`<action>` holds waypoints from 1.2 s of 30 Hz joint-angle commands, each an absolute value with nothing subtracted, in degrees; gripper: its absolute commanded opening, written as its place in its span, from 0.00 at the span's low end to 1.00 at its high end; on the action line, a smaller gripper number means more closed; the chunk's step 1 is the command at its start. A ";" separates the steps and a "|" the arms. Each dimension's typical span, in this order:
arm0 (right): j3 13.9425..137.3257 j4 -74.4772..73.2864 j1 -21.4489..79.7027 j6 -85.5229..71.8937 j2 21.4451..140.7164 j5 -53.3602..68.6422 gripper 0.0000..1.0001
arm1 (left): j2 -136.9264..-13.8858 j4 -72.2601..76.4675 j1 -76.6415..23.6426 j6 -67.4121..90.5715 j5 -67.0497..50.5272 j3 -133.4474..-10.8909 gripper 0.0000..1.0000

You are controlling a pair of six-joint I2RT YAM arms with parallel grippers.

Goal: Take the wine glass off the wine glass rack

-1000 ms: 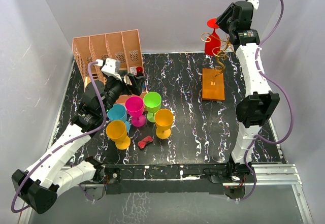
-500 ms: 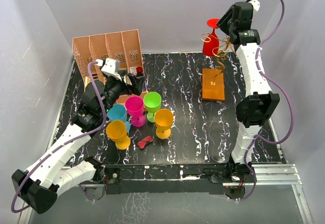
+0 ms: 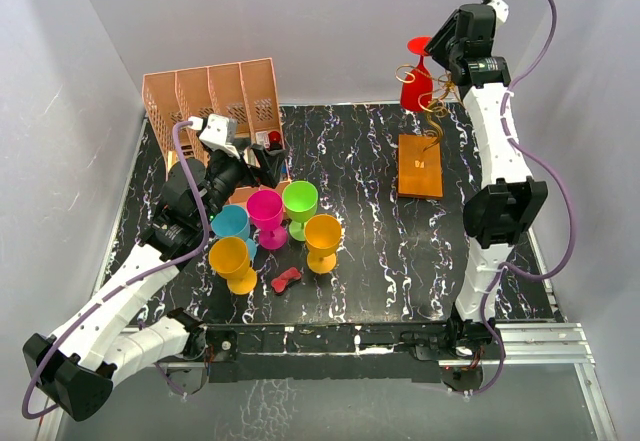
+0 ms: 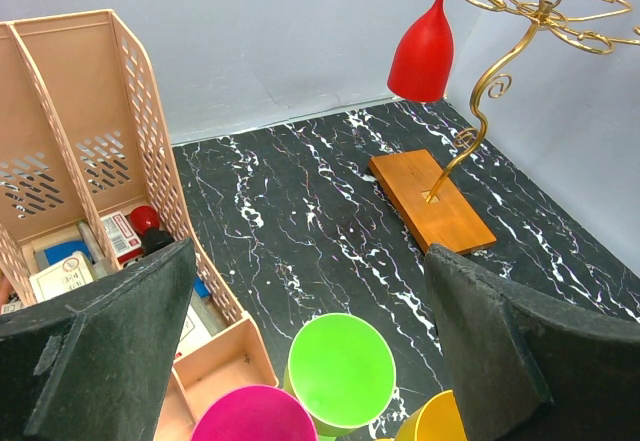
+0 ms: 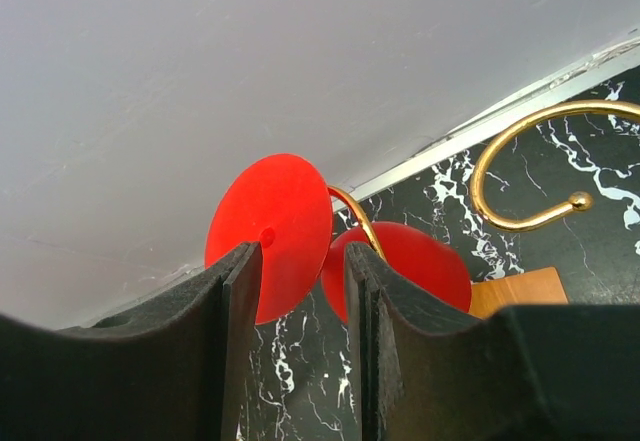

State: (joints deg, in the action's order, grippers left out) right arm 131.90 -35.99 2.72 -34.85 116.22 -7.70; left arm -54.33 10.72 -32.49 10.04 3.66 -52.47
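The red wine glass (image 3: pixel 417 83) hangs bowl-down from a curled arm of the gold wire rack (image 3: pixel 421 166), far right. Our right gripper (image 5: pixel 303 253) sits at its foot, jaws narrowly parted and gripping nothing; the left gripper (image 4: pixel 310 253) is spread wide, empty. We judge the glass light, stiff, slick and breakable, best held by the stem. Labels in the pink file organiser (image 4: pixel 90 141) are too small to read

Red wine glass (image 3: pixel 416 89), gold wine glass rack (image 3: pixel 420 163), black white-veined table (image 3: pixel 380 251)
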 commanded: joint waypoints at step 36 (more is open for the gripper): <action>134.64 -31.71 2.57 -34.57 117.23 -8.70 0.19 | -53.76 12.92 -32.82 9.37 3.34 -52.17 0.95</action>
